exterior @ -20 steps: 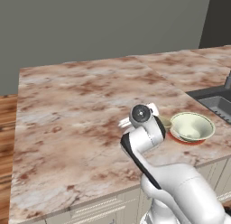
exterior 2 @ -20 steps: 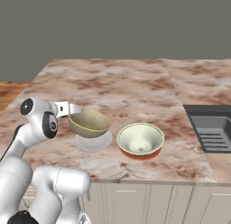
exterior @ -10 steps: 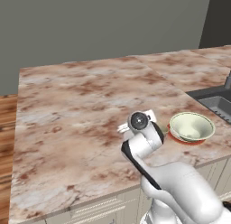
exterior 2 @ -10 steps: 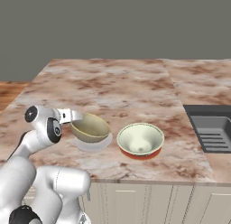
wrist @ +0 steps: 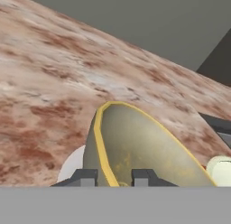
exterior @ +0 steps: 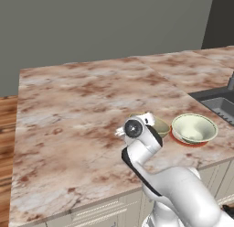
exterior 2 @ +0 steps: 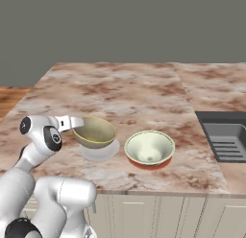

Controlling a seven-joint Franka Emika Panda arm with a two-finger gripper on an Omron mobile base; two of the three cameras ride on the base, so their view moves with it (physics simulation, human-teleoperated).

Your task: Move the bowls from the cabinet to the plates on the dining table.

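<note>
Clamped across the yellowish rim of the olive-tan bowl (wrist: 149,151), one dark finger tip (wrist: 85,177) outside the wall and one inside, with the gripper (wrist: 113,178) low at the near edge. Smooth, rounded olive interior with faint yellow speckling near the bottom; thin bright-yellow lip tracing a long curve in the hand view.

Seen from the right base view, olive-tan bowl (exterior 2: 94,132) held at its left rim by the gripper (exterior 2: 74,123), sitting over a pale, flat round plate (exterior 2: 100,151) whose edge shows below and to the right of the bowl; contact between bowl base and plate hard to tell. From the left base view, only a sliver of the same bowl (exterior: 161,126) visible behind the white wrist, gripper (exterior: 147,119) beside it.

Just beside, to the right, wide cream-white bowl (exterior 2: 150,148) resting on a second plate (exterior 2: 144,164) with a red-orange edge peeking out beneath; glossy, deep, evenly round. Same bowl (exterior: 194,128) and red rim (exterior: 183,141) clear in the left base view.

Both on the dining table (exterior 2: 120,88), a broad flat top of pink-brown marbled stone, blotchy with cream veins. Dark grey recessed sink (exterior 2: 226,138) set into the top at far right.
</note>
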